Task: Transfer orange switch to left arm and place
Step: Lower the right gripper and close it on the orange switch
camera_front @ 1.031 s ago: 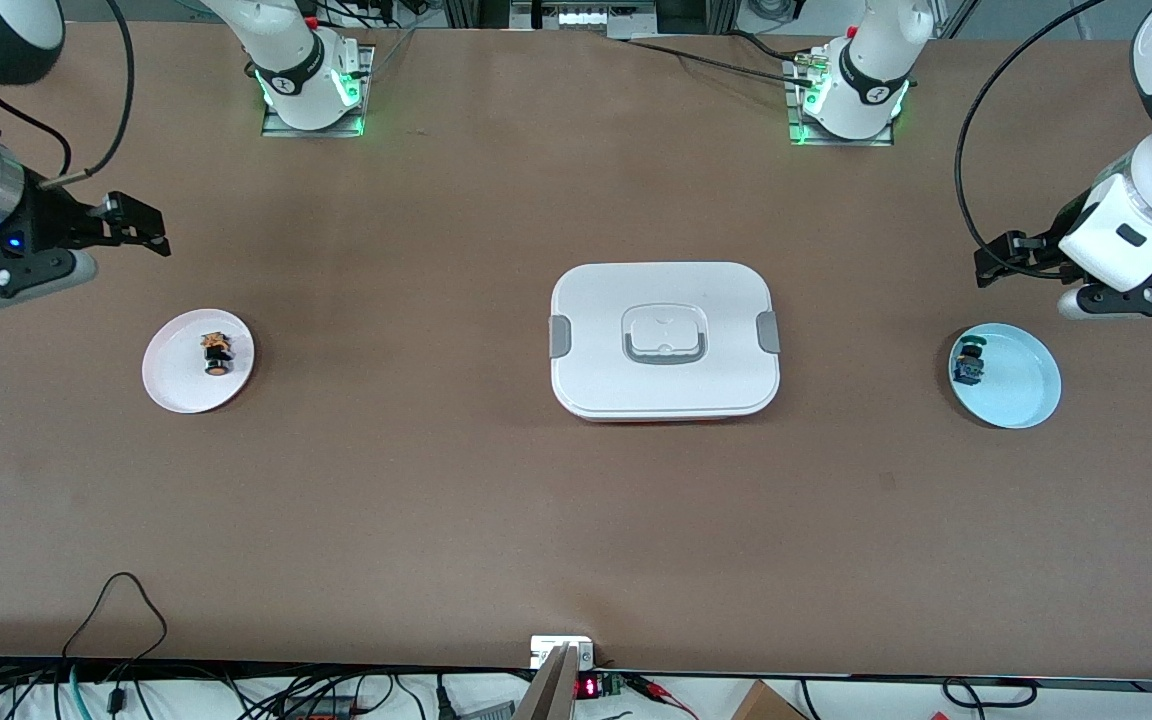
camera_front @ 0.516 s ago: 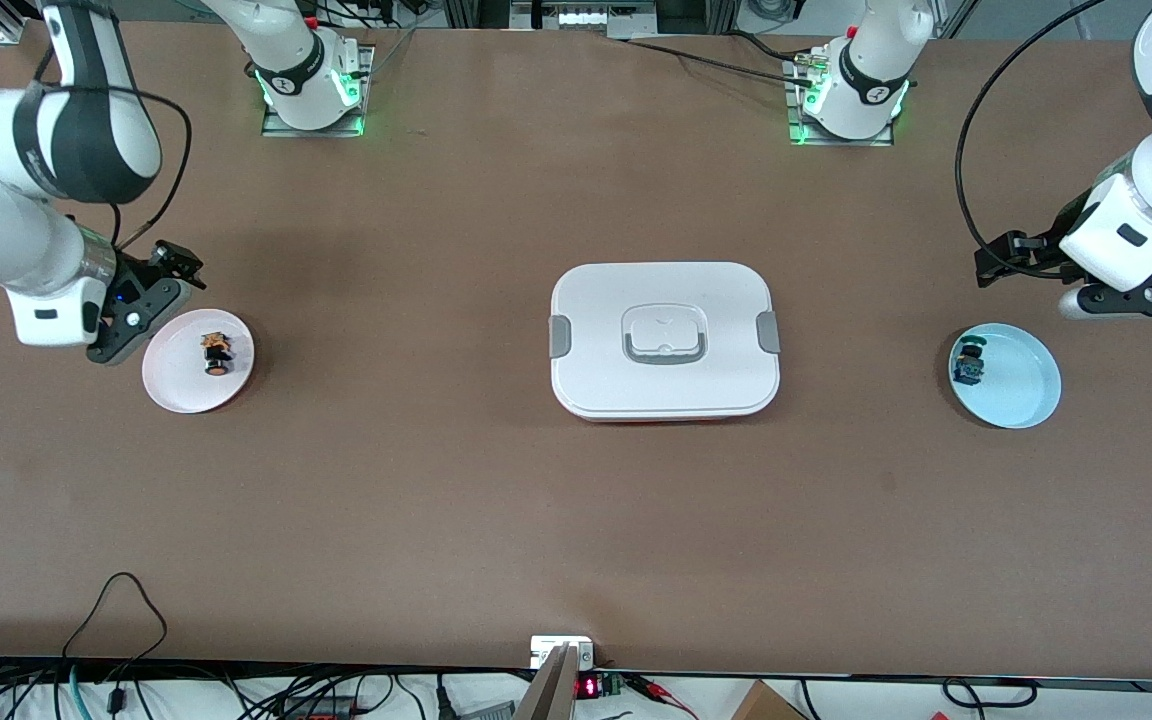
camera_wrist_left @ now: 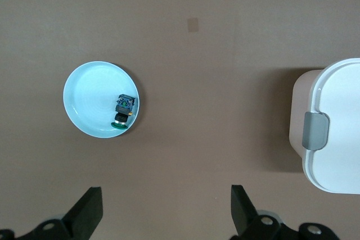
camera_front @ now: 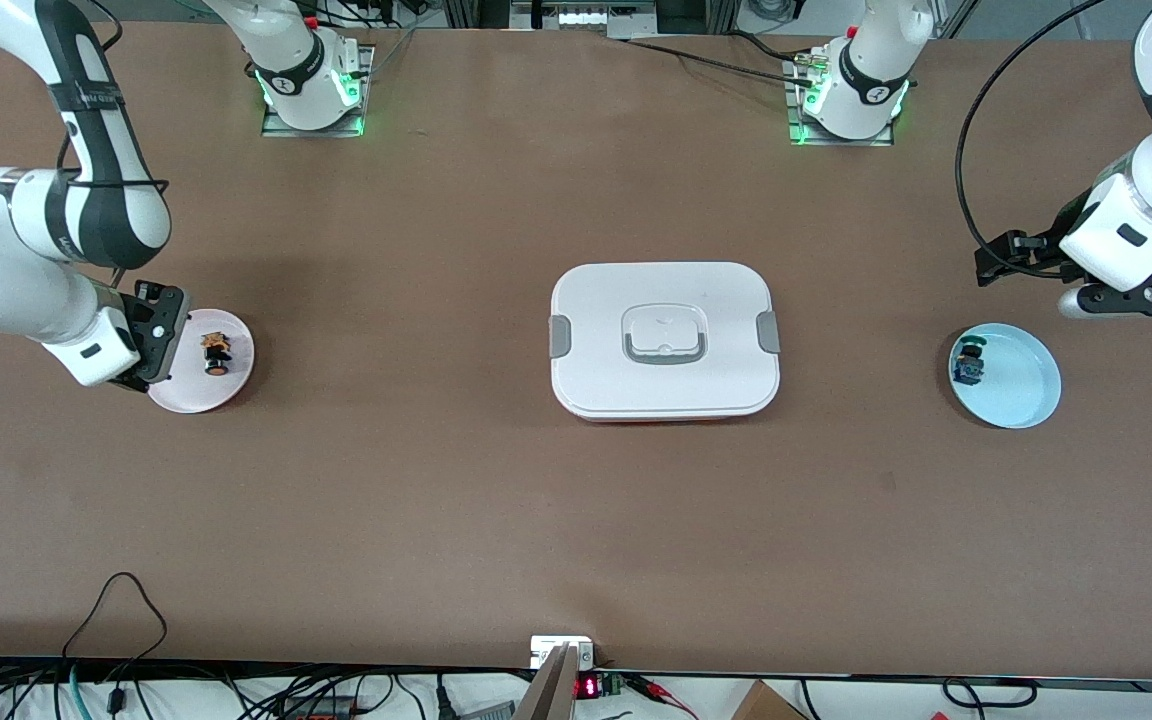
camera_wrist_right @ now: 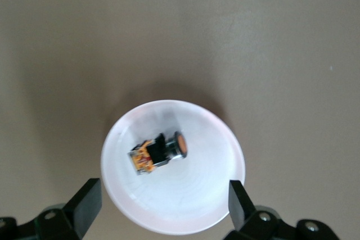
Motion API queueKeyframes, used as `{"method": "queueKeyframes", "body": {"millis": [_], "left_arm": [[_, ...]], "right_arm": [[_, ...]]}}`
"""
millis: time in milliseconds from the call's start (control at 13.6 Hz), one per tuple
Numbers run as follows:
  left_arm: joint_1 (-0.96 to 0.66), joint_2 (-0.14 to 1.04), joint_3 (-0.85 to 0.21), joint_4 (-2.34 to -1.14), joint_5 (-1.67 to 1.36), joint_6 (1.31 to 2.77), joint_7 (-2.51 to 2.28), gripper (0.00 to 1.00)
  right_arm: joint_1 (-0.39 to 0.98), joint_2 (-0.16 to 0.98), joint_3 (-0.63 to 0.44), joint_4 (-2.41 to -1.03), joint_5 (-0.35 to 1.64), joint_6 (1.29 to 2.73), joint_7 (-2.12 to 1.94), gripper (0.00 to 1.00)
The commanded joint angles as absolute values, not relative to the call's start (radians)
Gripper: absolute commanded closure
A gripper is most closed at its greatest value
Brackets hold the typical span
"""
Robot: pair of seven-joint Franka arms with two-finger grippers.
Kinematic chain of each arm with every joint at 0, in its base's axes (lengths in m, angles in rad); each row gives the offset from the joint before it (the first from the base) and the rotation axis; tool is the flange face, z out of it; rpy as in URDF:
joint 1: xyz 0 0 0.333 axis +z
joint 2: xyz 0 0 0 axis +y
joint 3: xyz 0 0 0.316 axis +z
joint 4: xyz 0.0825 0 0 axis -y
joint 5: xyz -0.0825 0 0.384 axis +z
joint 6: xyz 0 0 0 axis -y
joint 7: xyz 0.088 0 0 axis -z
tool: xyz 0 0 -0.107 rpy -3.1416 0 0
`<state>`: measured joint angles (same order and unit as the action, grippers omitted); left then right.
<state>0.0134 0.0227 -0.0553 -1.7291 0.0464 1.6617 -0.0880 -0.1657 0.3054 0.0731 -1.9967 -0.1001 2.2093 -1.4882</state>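
I have the right gripper (camera_wrist_right: pixel 160 209) hanging over the pink plate (camera_front: pixel 176 395), fingers spread wide and holding nothing. I keep them wide so both tips can drop outside the part without clipping it. In the right wrist view the fingertips (camera_wrist_right: pixel 87 195) frame the plate, so I judge the approach is lined up but height is still to come off.

The orange switch (camera_wrist_right: pixel 158 152) lies on its side in the plate, roughly mid-dish, orange cap at one end and tan block at the other. Lying flat, it offers its black body as the grip surface; I'd close across that, not the cap.

The plate sits well apart from the box (camera_front: pixel 665 340), toward the right arm's end of the table. The box is the landmark to clear: it stands between the two plates, so a straight carry would run over its lid. That's why the job is split across both arms.

The left gripper (camera_wrist_left: pixel 163 209) waits, fingers wide apart and empty, over bare table near the blue plate (camera_front: pixel 1021 390), which holds the green-capped switch (camera_wrist_left: pixel 122 111). That plate lies on the left arm's end, again well apart from the box. The left wrist view shows the box edge and one grey clip (camera_wrist_left: pixel 315 130).
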Motion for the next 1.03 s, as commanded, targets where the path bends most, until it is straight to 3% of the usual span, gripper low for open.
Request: {"method": "queueKeyframes", "body": {"millis": [0,516,957], "left_arm": [[0.02,0.032,-0.057,-1.703,0.023,1.637,-0.078,0.0],[0.018,0.032,-0.057,-1.703,0.025,1.637,-0.078,0.0],[0.018,0.032,-0.057,-1.703,0.025,1.635,-0.077,0.0]], "right_arm": [[-0.178,0.314,0.083,-2.048,-0.114,2.314,-1.603,0.0],[-0.206,0.416,0.084,-2.089,-0.112,2.525,-1.913,0.0],[-0.213,0.413,0.087,-2.12,-0.11,2.522,-1.973,0.0]]}}
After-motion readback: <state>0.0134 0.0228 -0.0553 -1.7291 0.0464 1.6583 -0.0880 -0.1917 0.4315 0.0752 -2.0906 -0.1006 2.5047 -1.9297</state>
